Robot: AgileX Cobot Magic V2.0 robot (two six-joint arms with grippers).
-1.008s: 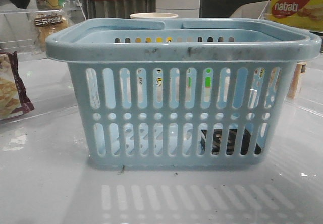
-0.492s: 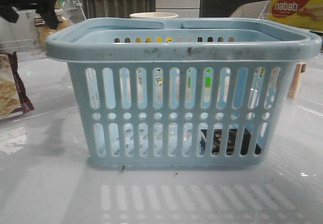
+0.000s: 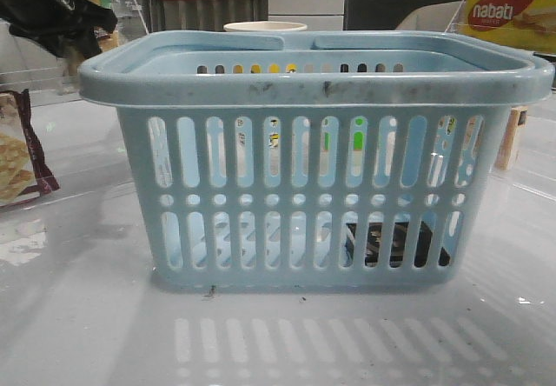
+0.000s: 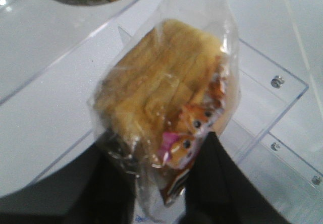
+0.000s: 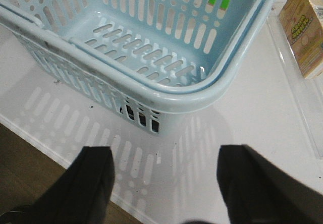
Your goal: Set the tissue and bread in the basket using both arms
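The left pincer [image 4: 159,183] grips the bread [image 4: 161,90] and has moved nearer the basket [image 3: 313,77] at the surface's left rear. The right pincer [image 5: 164,178] hangs released. The tissue [image 3: 395,242] lies inside the basket.

Baskets: one light-blue basket [image 3: 313,156]
Bread packs: one bread [image 4: 161,93]
Tissue packets: one black tissue [image 3: 395,242]
Nabati boxes: one [image 3: 506,12]
Cracker bags: one [image 3: 19,156]
Cups: one [image 3: 265,27]
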